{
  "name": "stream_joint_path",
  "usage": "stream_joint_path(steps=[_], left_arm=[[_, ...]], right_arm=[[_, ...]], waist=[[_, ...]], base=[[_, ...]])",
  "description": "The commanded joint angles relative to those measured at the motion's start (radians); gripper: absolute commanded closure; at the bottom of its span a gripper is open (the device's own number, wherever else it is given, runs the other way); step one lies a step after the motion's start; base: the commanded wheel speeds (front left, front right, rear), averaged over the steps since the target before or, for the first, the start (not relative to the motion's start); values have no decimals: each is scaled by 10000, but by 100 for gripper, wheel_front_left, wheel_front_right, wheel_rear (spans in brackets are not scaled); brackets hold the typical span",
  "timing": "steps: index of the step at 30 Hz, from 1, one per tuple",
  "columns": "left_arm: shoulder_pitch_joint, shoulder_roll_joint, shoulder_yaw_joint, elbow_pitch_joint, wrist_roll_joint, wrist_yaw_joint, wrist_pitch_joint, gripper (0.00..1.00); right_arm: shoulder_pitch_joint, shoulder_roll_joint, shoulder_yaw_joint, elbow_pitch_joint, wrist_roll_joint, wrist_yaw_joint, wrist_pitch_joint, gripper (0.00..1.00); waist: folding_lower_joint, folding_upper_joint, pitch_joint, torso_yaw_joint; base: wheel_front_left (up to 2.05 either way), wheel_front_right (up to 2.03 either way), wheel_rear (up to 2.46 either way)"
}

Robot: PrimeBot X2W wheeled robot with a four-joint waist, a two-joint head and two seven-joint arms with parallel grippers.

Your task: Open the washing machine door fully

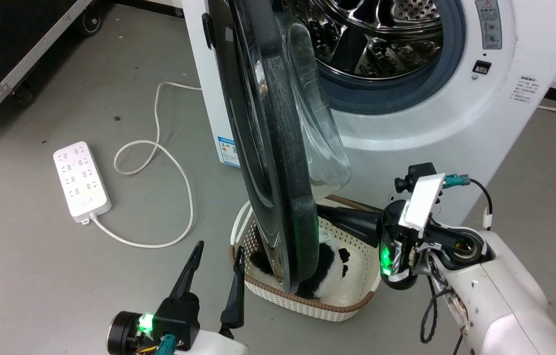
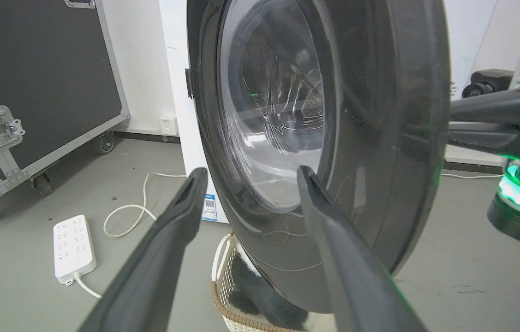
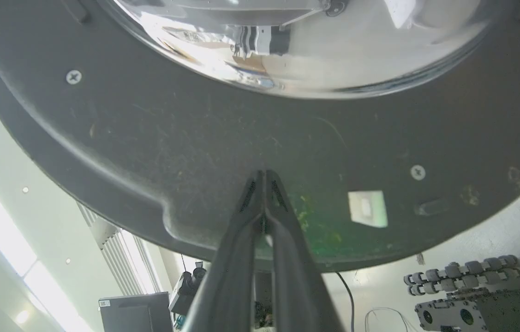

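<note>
Where two tools (image 1: 220, 246) (image 3: 264, 173) flank, one door (image 1: 278, 148)

Three cameras, one washing machine door (image 1: 278, 148)

The head camera looks down from high up and sees the door edge-on. The left wrist camera sits low, near the door's shiny outside, looking along the left gripper (image 2: 251, 169). The right wrist camera faces the door's inside, very close. All three show the door.

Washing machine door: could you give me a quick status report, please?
Left gripper open, beside door. Right gripper shut, tips on door's inner face. Door partly open. Basket beneath its lower edge.
</note>
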Motion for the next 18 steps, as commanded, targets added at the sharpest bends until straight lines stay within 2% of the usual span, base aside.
stream_joint_path(steps=[1, 2, 3, 4, 8, 9, 10, 11, 12, 13, 14, 15, 18], left_arm=[[142, 19, 53, -1, -35, 13, -55, 0], [150, 19, 98, -20, -44, 31, -55, 0], [157, 19, 152, -35, -52, 47, -55, 0], [162, 18, 206, -44, -57, 56, -55, 0], [162, 18, 373, -73, -44, 47, -55, 0], [183, 18, 513, -88, -58, 13, -55, 0], [183, 18, 513, -88, -58, 13, -55, 0], [192, 19, 587, -97, -70, -12, -55, 0], [194, 24, 738, -111, -99, -74, -55, 0], [194, 24, 738, -111, -99, -74, -55, 0], [194, 30, 884, -120, -137, -157, -55, 0], [194, 30, 884, -120, -137, -157, -55, 0], [237, 44, 1147, -130, -201, -249, -55, 0]], right_arm=[[158, 37, 76, -105, 112, 10, -279, 100], [142, 29, 88, -145, 40, 10, -493, 84], [136, -6, 78, -194, -24, 10, -692, 3], [142, -75, 42, -264, -84, 10, -899, 0], [289, -408, -65, -707, -369, 10, -1536, 0], [500, -708, -180, -1300, -755, 10, -2265, 0], [500, -708, -180, -1300, -755, 10, -2265, 0], [639, -894, -189, -1686, -1078, 10, -2701, 0], [1008, -1329, -127, -2646, -1984, 10, -3756, 0], [1008, -1329, -127, -2646, -1984, 10, -3756, 0], [1502, -1763, -73, -3685, -2983, 10, -4928, 0], [1502, -1763, -73, -3685, -2983, 10, -4928, 0], [2312, -2547, 163, -5085, -4812, 10, -6713, 0]], waist=[[0, 0, -16, -32], [0, 0, -26, -76], [0, 0, -44, -131], [0, 0, -70, -183], [0, 0, -222, -388], [0, 0, -361, -566], [0, 0, -361, -566], [0, 0, -415, -655], [0, 0, -535, -843], [0, 0, -535, -843], [0, 0, -656, -1027], [0, 0, -656, -1027], [0, 0, -846, -1332]], base=[[0, 0, 0], [0, 0, 0], [0, 0, 0], [0, 0, 0], [0, 0, 0], [0, 0, 0], [0, 0, 0], [0, 0, 0], [0, 0, 0], [0, 0, 0], [0, 0, 0], [0, 0, 0], [0, 0, 0]])
